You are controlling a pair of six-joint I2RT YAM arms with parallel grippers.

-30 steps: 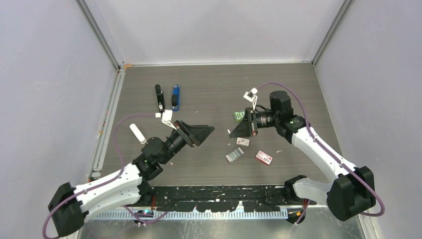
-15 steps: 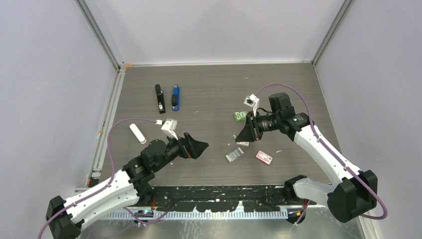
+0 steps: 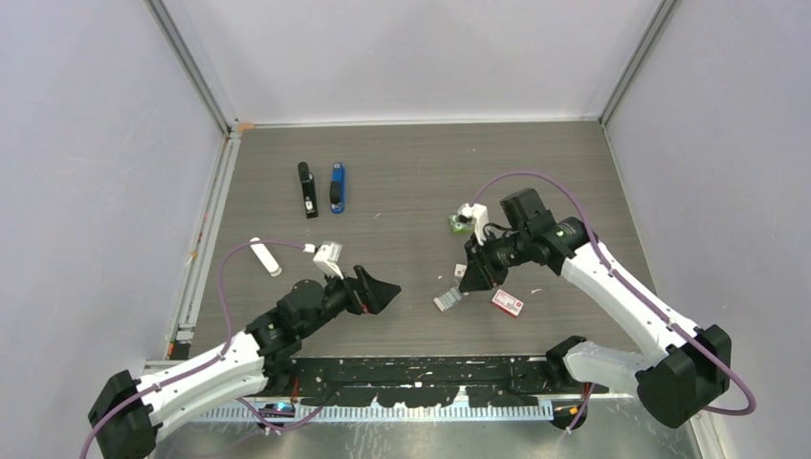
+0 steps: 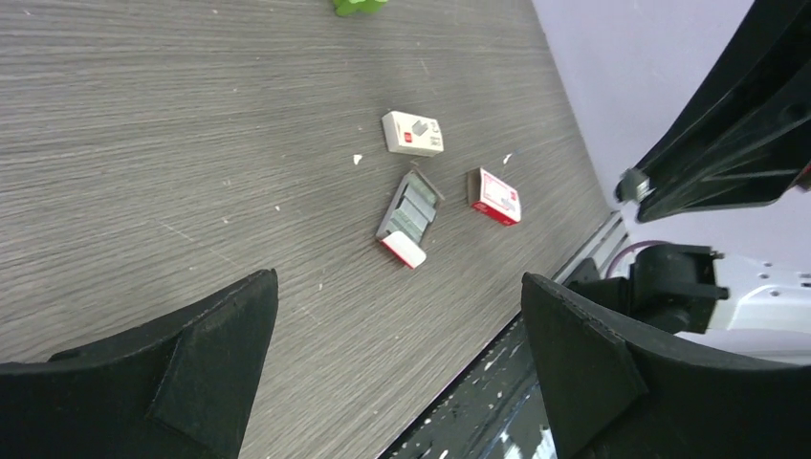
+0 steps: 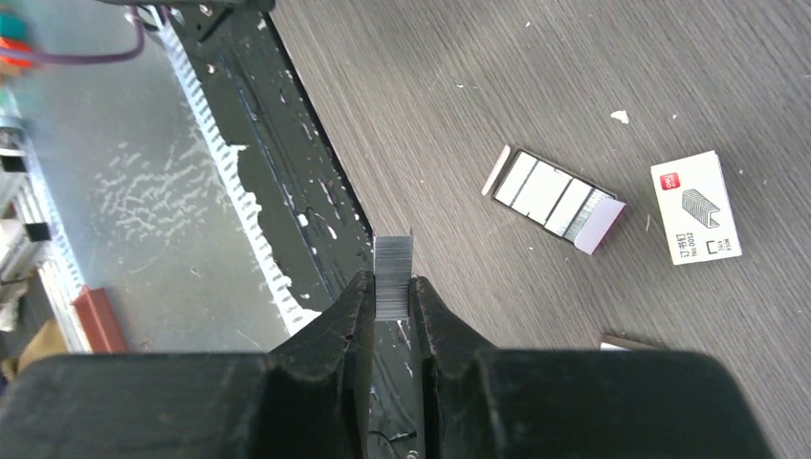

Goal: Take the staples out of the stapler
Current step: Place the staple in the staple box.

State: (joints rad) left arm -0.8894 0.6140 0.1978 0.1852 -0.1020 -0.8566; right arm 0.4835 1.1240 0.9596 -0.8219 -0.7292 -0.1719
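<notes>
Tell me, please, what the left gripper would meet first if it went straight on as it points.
Most likely the open tray of staples, which lies centred between the open fingers of the left gripper; depth is unclear, so it may touch bare table short of it.

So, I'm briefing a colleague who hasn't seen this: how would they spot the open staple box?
On the table, find the right gripper. Beside its tip lies the open box; unlike the closed red-and-white boxes nearby, its tray is slid out, showing grey strips.
</notes>
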